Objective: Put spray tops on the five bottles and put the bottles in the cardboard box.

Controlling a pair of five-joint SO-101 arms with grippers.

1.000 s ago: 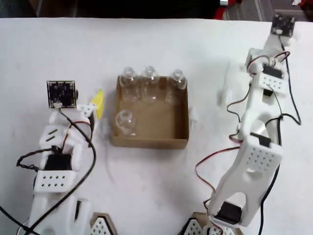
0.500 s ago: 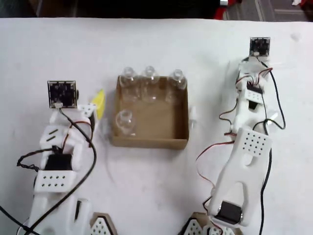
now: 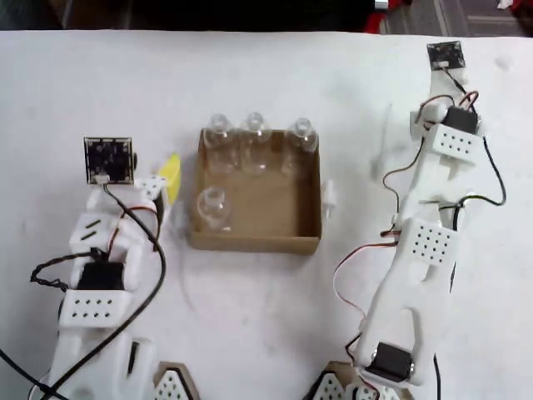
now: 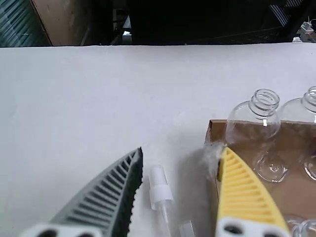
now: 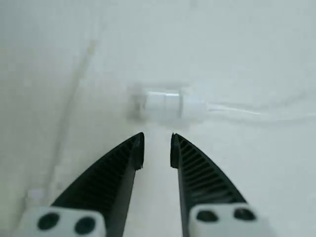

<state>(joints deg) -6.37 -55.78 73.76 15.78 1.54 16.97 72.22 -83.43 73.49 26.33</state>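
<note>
The cardboard box (image 3: 254, 237) sits mid-table with several clear, uncapped bottles in it: three along the far wall (image 3: 254, 133) and one at the near left (image 3: 211, 204). My left gripper (image 4: 181, 154) is open beside the box's left wall, with a white spray top (image 4: 160, 190) lying on the table between its grey and yellow fingers (image 3: 171, 177). Two of the bottles (image 4: 256, 123) stand just past the yellow finger. My right gripper (image 5: 157, 148) is open by a narrow gap, empty, just short of another spray top (image 5: 168, 104) lying on its side.
A third spray top (image 3: 331, 196) lies against the box's right wall. A faint one with its tube (image 3: 383, 142) lies further right. The right arm (image 3: 425, 250) stretches along the table's right side. The table's far edge (image 4: 148, 45) borders a dark room.
The right arm's wrist swung left and then stretched further toward the table's far edge. The left arm and the box kept still.
</note>
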